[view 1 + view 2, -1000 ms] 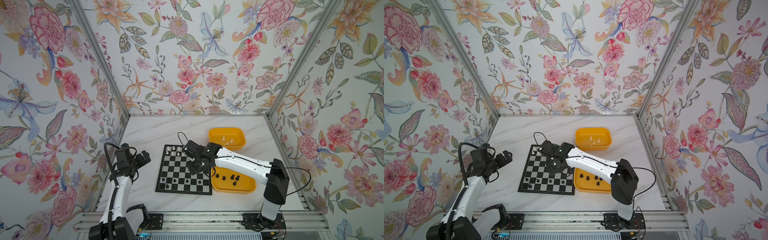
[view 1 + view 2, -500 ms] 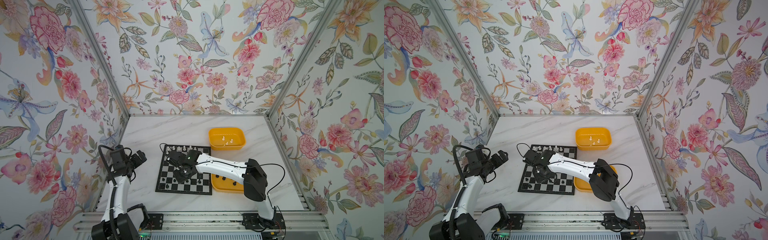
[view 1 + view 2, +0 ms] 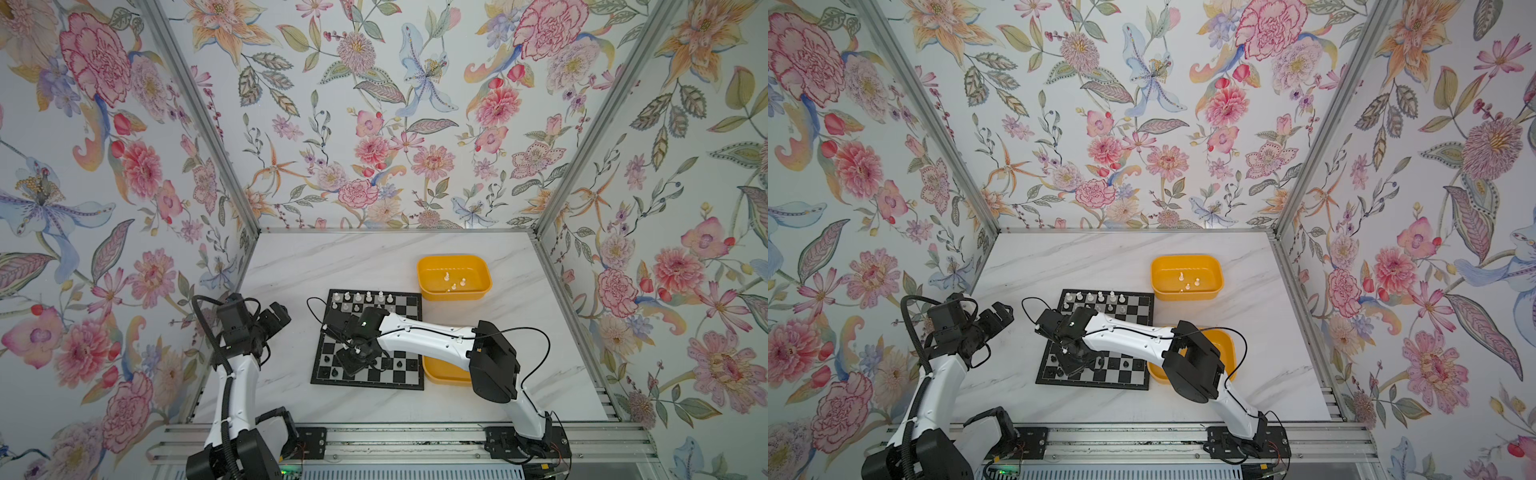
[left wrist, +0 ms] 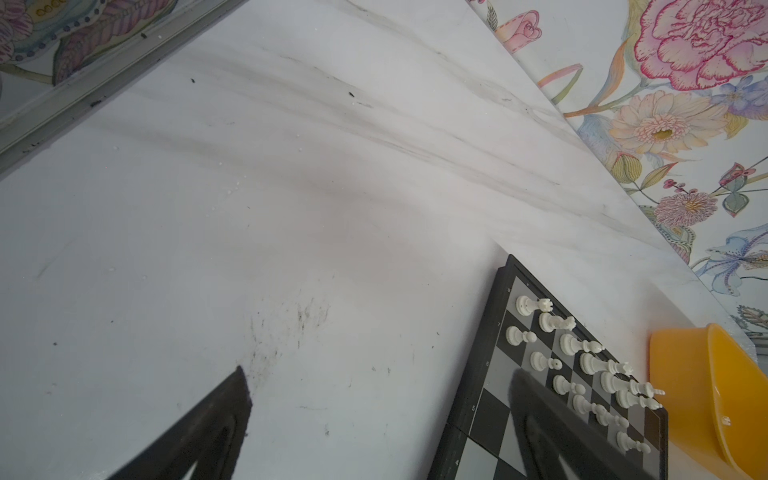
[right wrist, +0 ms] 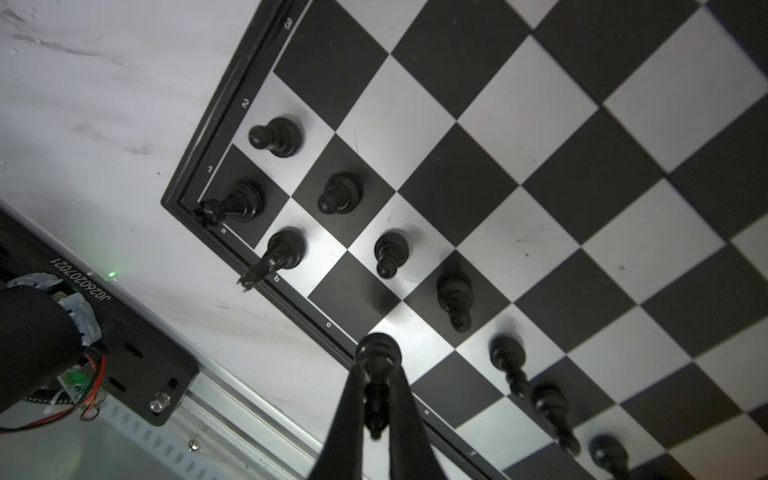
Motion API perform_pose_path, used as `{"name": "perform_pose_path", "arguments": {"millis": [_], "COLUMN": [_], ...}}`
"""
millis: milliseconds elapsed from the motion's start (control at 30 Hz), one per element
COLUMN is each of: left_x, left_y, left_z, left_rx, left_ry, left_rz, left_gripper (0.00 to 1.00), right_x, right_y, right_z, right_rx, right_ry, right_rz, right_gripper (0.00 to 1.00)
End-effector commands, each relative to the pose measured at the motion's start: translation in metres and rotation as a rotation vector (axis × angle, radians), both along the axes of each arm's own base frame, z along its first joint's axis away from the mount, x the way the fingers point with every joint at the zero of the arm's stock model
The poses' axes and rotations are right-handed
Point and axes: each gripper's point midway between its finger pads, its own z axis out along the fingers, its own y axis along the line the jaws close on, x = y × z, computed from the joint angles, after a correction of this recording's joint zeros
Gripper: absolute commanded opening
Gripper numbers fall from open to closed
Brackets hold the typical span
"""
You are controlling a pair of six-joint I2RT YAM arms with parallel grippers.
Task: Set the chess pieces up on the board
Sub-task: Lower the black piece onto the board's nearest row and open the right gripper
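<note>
**Covered, cropped or too small to read**

In both top views the right arm (image 3: 428, 336) covers most of the near yellow tub (image 3: 446, 372) and the middle of the board (image 3: 401, 309), and the chess pieces (image 3: 357, 297) are too small to name. In the right wrist view the right gripper (image 5: 377, 370) partly hides the black piece (image 5: 378, 349) it pinches. The left wrist view crops the far yellow tub (image 4: 706, 395) and blurs the fingers (image 4: 199, 432) of the left gripper (image 4: 378, 372).

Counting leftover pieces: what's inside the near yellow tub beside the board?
In the near tub only a strip of bare yellow plastic shows, no pieces. The right arm covers the rest, so whatever lies beneath can't be seen.
</note>
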Motion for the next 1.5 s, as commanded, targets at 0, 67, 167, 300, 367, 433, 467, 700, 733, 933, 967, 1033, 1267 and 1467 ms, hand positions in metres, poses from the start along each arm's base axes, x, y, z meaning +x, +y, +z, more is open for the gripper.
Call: {"name": "perform_pose_path", "arguments": {"millis": [0, 67, 167, 300, 367, 433, 467, 700, 733, 933, 967, 1033, 1267, 1467], "left_x": [-0.004, -0.004, -0.004, -0.004, -0.004, -0.004, -0.004, -0.002, -0.002, -0.003, -0.004, -0.004, -0.003, -0.002], "left_y": [0.001, 0.001, 0.002, 0.003, 0.003, 0.004, 0.004, 0.005, 0.006, 0.005, 0.005, 0.005, 0.004, 0.003], "left_z": [-0.003, -0.003, -0.003, -0.006, -0.006, -0.006, -0.005, -0.004, -0.003, -0.005, -0.005, -0.006, -0.005, -0.003], "left_rx": [-0.018, -0.018, -0.014, -0.012, -0.009, -0.006, -0.005, -0.007, -0.006, -0.007, -0.008, -0.008, -0.017, -0.015], "left_ry": [0.0, 0.003, 0.006, 0.014, 0.015, 0.014, 0.013, 0.01, 0.008, 0.013, 0.013, 0.016, 0.007, 0.0], "left_rz": [0.013, 0.014, 0.013, 0.014, 0.015, 0.015, 0.014, 0.018, 0.019, 0.019, 0.02, 0.019, 0.016, 0.009], "left_gripper": [0.98, 0.98, 0.98, 0.98, 0.98, 0.98, 0.98, 0.98, 0.98, 0.98, 0.98, 0.98, 0.98, 0.98], "right_x": [-0.007, -0.008, -0.007, -0.005, -0.004, -0.002, -0.002, -0.004, -0.004, -0.005, -0.006, -0.008, -0.008, -0.003], "right_y": [0.005, 0.006, 0.009, 0.012, 0.012, 0.011, 0.012, 0.015, 0.015, 0.013, 0.013, 0.012, 0.013, 0.018], "right_z": [-0.006, -0.008, -0.012, -0.018, -0.02, -0.022, -0.021, -0.024, -0.025, -0.026, -0.027, -0.027, -0.022, -0.013], "right_rx": [-0.017, -0.018, -0.02, -0.028, -0.03, -0.033, -0.032, -0.028, -0.029, -0.034, -0.037, -0.041, -0.035, -0.02], "right_ry": [0.018, 0.023, 0.026, 0.029, 0.033, 0.031, 0.034, 0.047, 0.05, 0.055, 0.056, 0.057, 0.035, -0.003], "right_rz": [0.035, 0.037, 0.042, 0.046, 0.046, 0.042, 0.042, 0.055, 0.056, 0.057, 0.062, 0.065, 0.071, 0.084], "right_gripper": [0.09, 0.09, 0.09, 0.08, 0.07, 0.07, 0.07, 0.09, 0.09, 0.1, 0.11, 0.13, 0.26, 0.34]}}
